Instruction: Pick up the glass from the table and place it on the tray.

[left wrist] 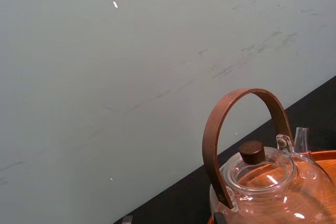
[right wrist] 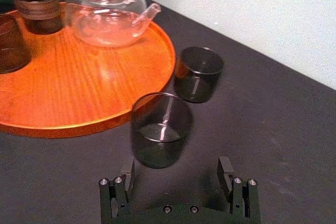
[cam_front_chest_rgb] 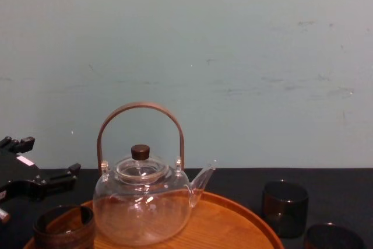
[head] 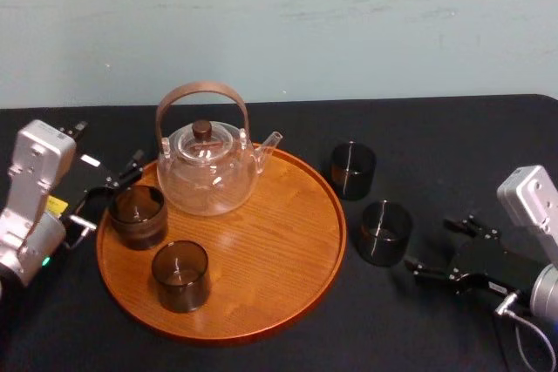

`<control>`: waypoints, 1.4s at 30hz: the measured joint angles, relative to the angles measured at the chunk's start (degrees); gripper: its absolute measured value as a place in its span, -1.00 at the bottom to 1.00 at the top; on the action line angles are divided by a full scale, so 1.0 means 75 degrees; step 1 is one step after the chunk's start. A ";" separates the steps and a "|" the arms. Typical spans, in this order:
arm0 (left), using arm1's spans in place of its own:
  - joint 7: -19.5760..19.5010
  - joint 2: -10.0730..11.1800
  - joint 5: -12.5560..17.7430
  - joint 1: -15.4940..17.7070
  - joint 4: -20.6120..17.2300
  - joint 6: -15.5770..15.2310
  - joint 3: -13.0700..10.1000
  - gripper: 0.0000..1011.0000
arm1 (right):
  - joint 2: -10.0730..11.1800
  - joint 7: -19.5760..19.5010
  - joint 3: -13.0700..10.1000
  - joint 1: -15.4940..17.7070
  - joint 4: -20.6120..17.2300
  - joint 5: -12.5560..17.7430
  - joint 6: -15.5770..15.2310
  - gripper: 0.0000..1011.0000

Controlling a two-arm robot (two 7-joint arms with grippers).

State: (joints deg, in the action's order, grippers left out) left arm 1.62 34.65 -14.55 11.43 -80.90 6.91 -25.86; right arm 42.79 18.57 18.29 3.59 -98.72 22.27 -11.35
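Observation:
Two dark glasses stand on the black table [head: 453,145] just right of the tray [head: 261,259]. The nearer glass [head: 384,233] [right wrist: 160,129] is a little ahead of my right gripper [head: 433,248] [right wrist: 176,179], which is open and low over the cloth, not touching it. The farther glass [head: 353,170] [right wrist: 198,73] stands behind it, close to the tray's rim. My left gripper [head: 109,193] is open at the tray's left edge, beside a dark glass [head: 137,215] that stands on the tray.
A clear glass teapot [head: 207,167] [left wrist: 273,182] with a brown hoop handle stands at the back of the tray. Another dark glass [head: 180,274] is at the tray's front left. The tray's right half is bare wood. A pale wall runs behind the table.

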 joint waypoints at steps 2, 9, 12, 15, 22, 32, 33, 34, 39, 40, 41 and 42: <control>0.0000 0.0000 0.0000 0.0000 0.0000 0.0000 -0.0001 0.98 | -0.0025 0.0060 0.0032 -0.0010 -0.0003 -0.0041 -0.0027 0.98; 0.0000 0.0000 0.0000 0.0000 0.0000 0.0000 0.0000 0.98 | -0.0183 0.0258 0.0086 -0.0102 0.0044 -0.0176 -0.0186 0.98; 0.0000 0.0000 0.0000 0.0000 0.0000 0.0000 0.0000 0.98 | -0.0246 0.0299 0.0091 -0.0146 0.0086 -0.0211 -0.0236 0.98; 0.0000 0.0000 0.0000 0.0000 0.0000 0.0000 0.0000 0.98 | -0.0339 0.0354 0.0096 -0.0219 0.0148 -0.0258 -0.0307 0.98; 0.0000 0.0000 0.0000 0.0000 0.0000 0.0000 -0.0001 0.98 | -0.0603 0.0456 0.0105 -0.0454 0.0356 -0.0373 -0.0535 0.98; 0.0000 0.0000 0.0000 0.0000 0.0000 0.0000 0.0000 0.98 | -0.0856 0.0651 0.0148 -0.0751 0.0575 -0.0481 -0.0782 0.98; 0.0000 0.0000 0.0000 0.0000 0.0000 0.0000 -0.0001 0.98 | -0.0871 0.0661 0.0153 -0.0770 0.0590 -0.0488 -0.0796 0.98; 0.0000 0.0000 0.0000 0.0000 0.0000 0.0001 0.0000 0.98 | -0.0885 0.0669 0.0158 -0.0787 0.0608 -0.0498 -0.0810 0.98; 0.0000 0.0000 0.0000 0.0000 0.0000 0.0000 0.0000 0.98 | -0.1003 0.0739 0.0187 -0.0940 0.0744 -0.0523 -0.0874 0.98; 0.0000 -0.0001 0.0000 0.0000 0.0000 0.0000 -0.0001 0.98 | -0.1035 0.0751 0.0193 -0.0980 0.0776 -0.0524 -0.0887 0.98; 0.0000 0.0000 0.0000 0.0000 0.0000 0.0000 0.0000 0.98 | -0.1035 0.0751 0.0193 -0.0980 0.0776 -0.0524 -0.0887 0.98; 0.0000 0.0000 0.0000 0.0000 0.0000 0.0000 0.0000 0.98 | -0.1067 0.0763 0.0197 -0.1024 0.0814 -0.0524 -0.0905 0.98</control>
State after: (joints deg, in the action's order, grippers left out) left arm 1.62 34.65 -14.55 11.43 -80.90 6.91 -25.86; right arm 34.79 24.29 19.76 -4.09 -92.61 18.34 -18.15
